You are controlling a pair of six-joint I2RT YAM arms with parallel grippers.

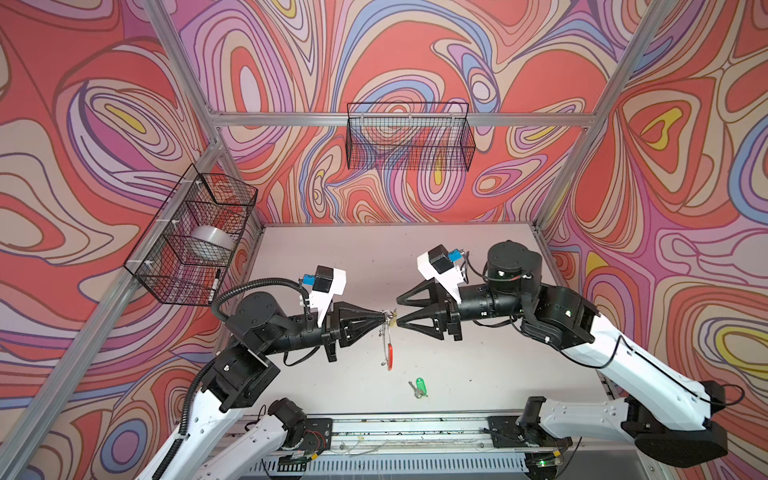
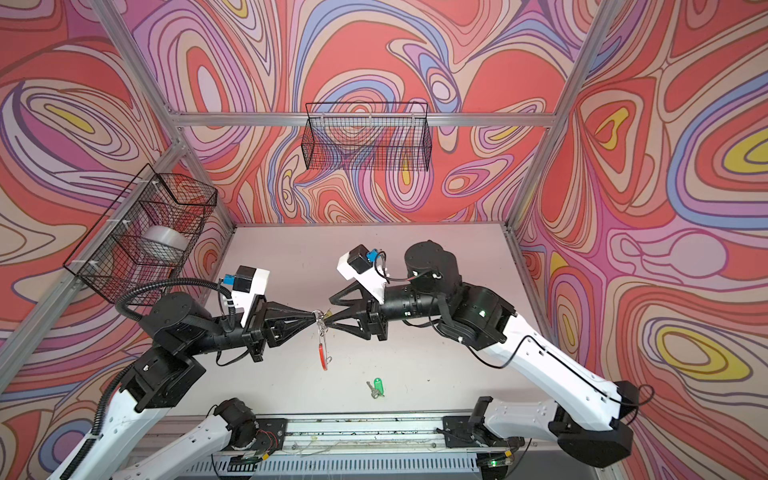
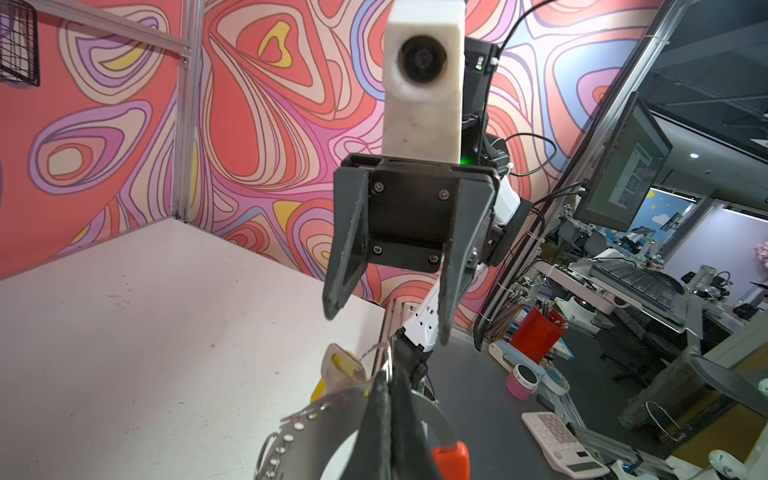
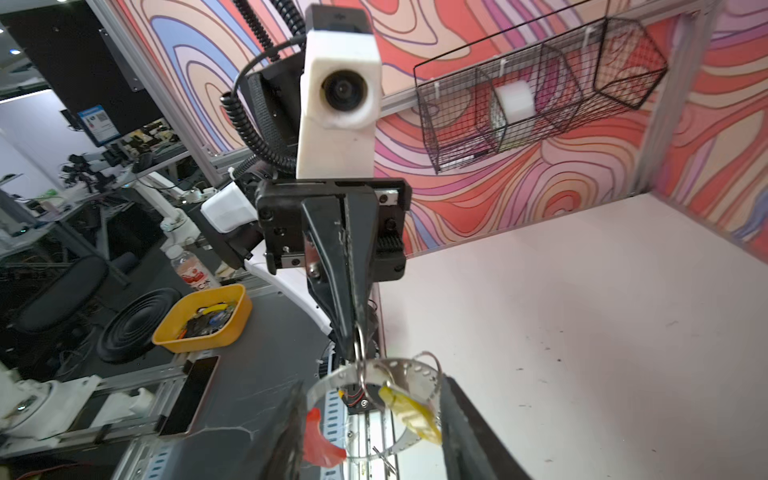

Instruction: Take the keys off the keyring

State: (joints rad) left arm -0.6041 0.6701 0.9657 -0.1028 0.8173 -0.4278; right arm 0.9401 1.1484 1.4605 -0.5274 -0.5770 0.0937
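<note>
Here the left gripper (image 1: 381, 323) is clenched on the top edge of the keyring (image 1: 390, 353), which hangs edge-on above the counter (image 1: 478, 357). The right gripper (image 1: 398, 311) is released, jaws apart, with the yellow-tagged key (image 4: 411, 415) just at their tips; it seems to dangle from the ring, ungripped. Only the top views show the green-tagged key (image 1: 419, 386), lying loose on the counter apart from the ring. Only the wrist views show the ring's punched holes (image 3: 298, 424). Counted: 2 keys, 1 keyring, 2 grippers.
</note>
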